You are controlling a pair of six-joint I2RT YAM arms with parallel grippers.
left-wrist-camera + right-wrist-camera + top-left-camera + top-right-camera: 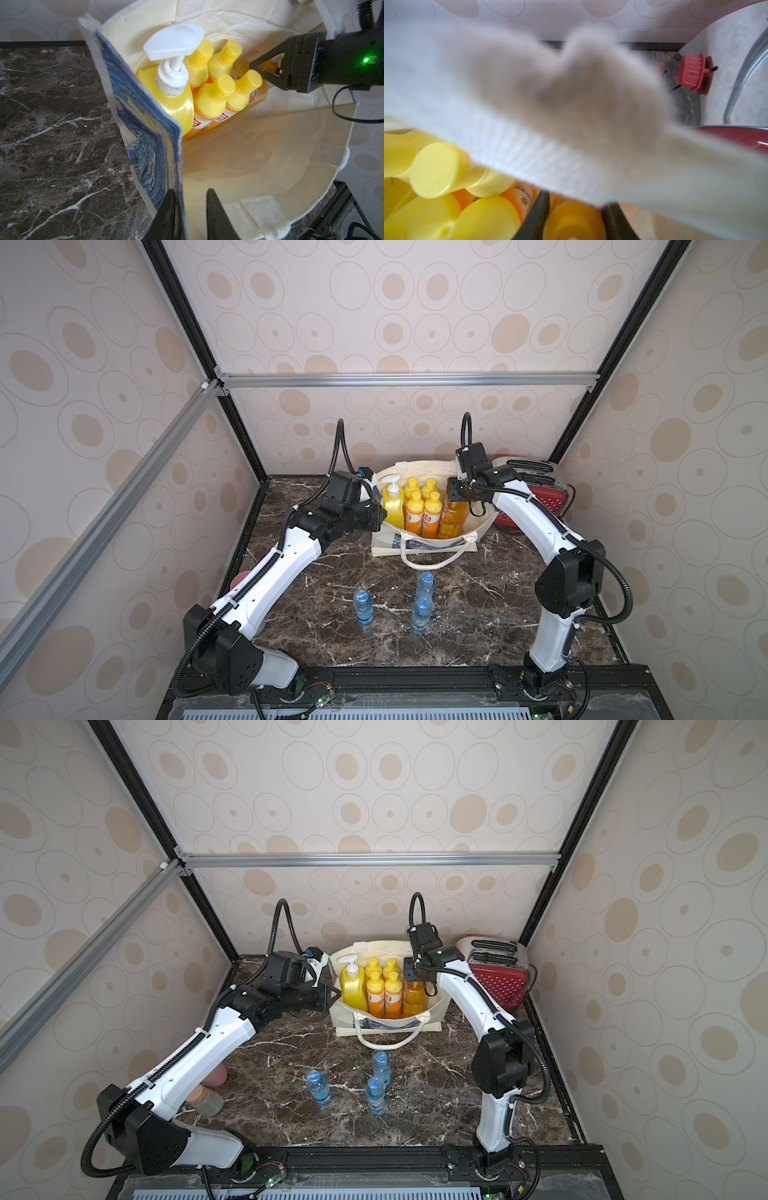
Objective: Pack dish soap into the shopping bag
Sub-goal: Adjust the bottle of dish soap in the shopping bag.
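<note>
Cream walls (415, 302) patterned with beige ovals and aluminium bars (407, 379) enclose a dark marble tabletop (490, 614).

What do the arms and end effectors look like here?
The left arm and right arm have white link shells, black joint housings and black corrugated cable conduits. The left end effector and right end effector have black tapered fingers. A green light glows near the right one.

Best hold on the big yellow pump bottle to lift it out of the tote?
Pinch the white pump neck from straight above: the big yellow bottle stands upright, its body boxed in between the tote wall and small bottles.
</note>
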